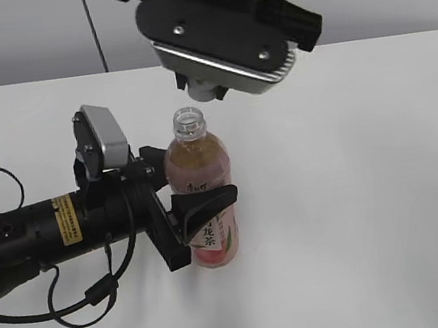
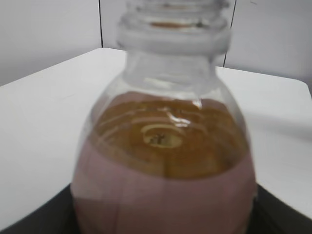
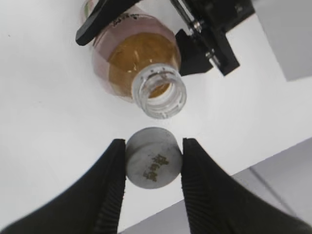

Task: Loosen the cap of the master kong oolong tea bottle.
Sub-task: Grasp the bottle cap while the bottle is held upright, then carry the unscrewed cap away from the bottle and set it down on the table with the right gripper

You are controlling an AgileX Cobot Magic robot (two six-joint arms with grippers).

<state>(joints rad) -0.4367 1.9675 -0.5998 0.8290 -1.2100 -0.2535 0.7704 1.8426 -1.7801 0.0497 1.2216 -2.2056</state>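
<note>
bottle [image 1: 201, 191] upright, mouth up, cap [image 3: 153, 164] off

The master kong oolong tea bottle [image 1: 202, 197] stands upright, its threaded neck open; the white cap [image 3: 153, 164] hangs off, just above it

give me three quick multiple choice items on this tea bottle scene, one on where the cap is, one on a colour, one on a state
1. Where is the cap?
A. On the bottle neck
B. Between the right gripper's fingers, off the bottle
C. Lying on the table

2. What colour is the cap?
A. White
B. Red
C. Green

3. What state is the master kong oolong tea bottle in?
A. Upright, mouth open, clamped by the left gripper
B. Tipped over
C. Upright, sealed, free-standing

Key: 1 B, the right wrist view shows it pinched away from the open mouth; 2 A, it looks white; 3 A, the neck is bare and the fingers flank the label.
</note>
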